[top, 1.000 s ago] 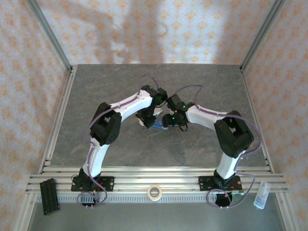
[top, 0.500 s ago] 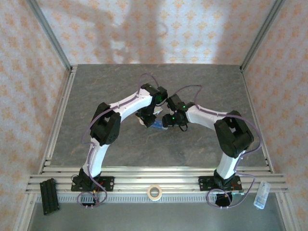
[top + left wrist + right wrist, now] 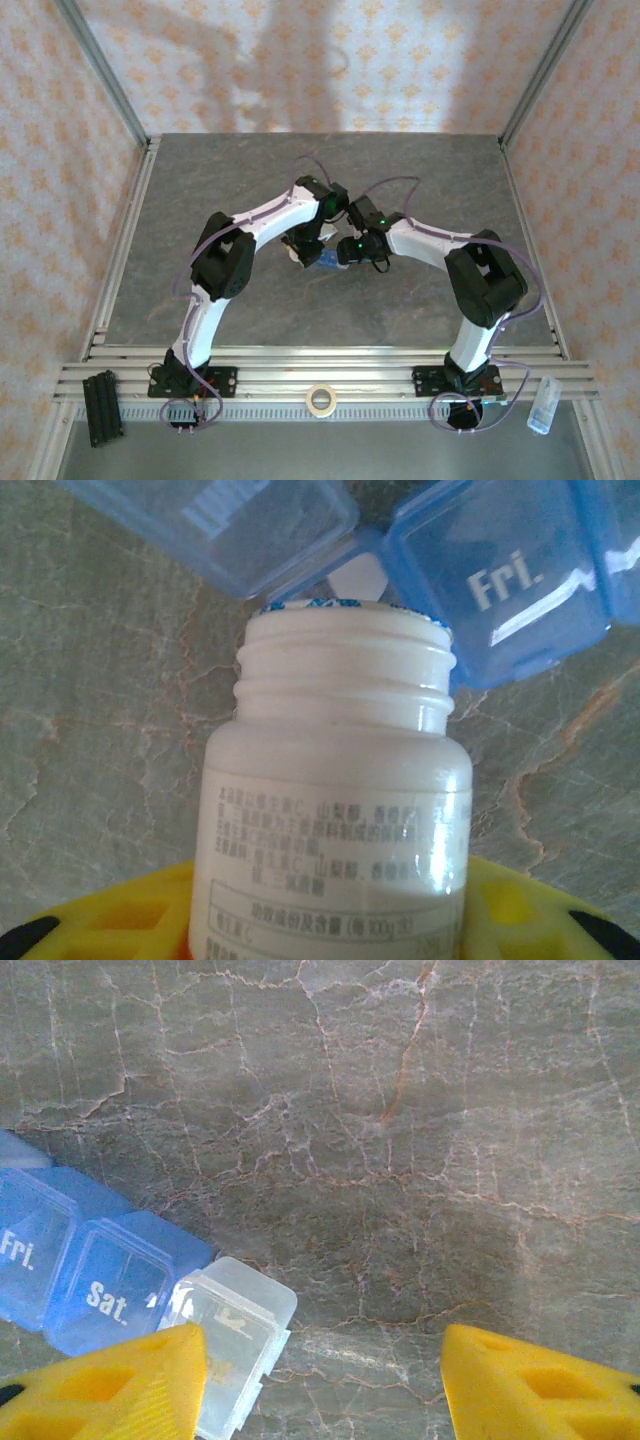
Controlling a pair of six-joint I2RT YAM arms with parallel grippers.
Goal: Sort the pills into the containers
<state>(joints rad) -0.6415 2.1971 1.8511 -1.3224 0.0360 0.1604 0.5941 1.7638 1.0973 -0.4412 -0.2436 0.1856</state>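
Blue containers (image 3: 500, 580), white bottle (image 3: 340, 810), grey marble-veined table (image 3: 400, 1110), peach floral walls (image 3: 400, 60).

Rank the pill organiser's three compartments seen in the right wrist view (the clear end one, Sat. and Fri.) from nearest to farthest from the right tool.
From the right tool:
1. clear end compartment, lower left of the picture, at the strip's end beside the tool.
2. Sat. compartment, blue, next along toward the left.
3. Fri. compartment, blue, at the picture's left edge.
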